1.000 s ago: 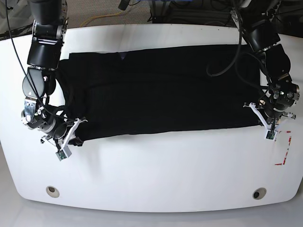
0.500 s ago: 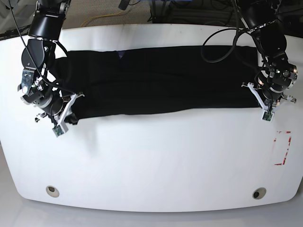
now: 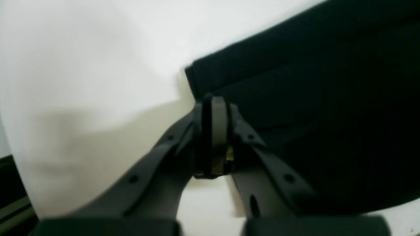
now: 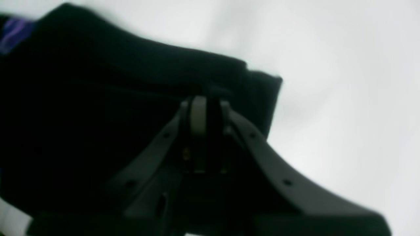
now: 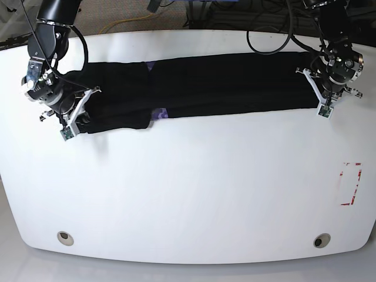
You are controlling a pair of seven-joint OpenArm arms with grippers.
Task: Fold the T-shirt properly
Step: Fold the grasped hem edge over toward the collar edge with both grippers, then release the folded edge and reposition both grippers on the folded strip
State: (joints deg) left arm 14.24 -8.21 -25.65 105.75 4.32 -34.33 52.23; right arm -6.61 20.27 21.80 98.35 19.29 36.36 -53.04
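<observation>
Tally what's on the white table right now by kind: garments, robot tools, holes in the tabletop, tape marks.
Plain black soft fabric T-shirt: 1
Robot tools, left tool and right tool: 2
Round holes in the white table, one, another: 2
Red tape mark: 1
Total: 6

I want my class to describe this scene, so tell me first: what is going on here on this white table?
A two-armed robot is folding a black T-shirt on the white table. The left gripper is shut on the shirt's edge at one end, and the right gripper is shut on the other end. The shirt lies as a long narrow band along the far side of the table, stretched between the two grippers. A bit of purple shows at its near edge.
</observation>
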